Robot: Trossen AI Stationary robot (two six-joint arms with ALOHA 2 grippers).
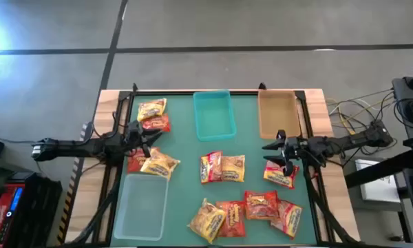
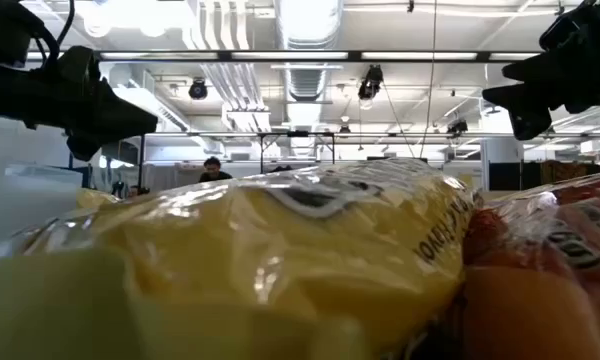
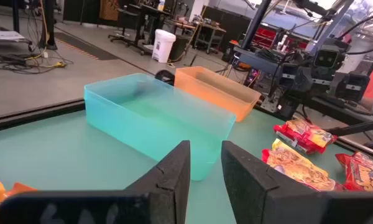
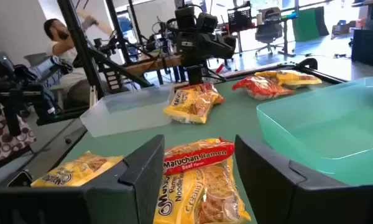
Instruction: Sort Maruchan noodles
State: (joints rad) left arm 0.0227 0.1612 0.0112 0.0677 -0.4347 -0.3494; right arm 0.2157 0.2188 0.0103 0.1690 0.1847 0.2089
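The noodles (image 1: 224, 167) all lie loose on the mat ahead of and beside me, seemingly none in the bins (image 1: 214, 114), so sorting is hardly begun; my right gripper (image 1: 274, 153) gapes empty, my left gripper (image 1: 149, 141) narrow, empty.

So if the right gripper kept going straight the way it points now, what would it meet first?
Probably the pair of packets at the table's middle: the open right gripper frames a red beef packet and a yellow one. Depth is unclear; if it travels level rather than down, it might pass above them.
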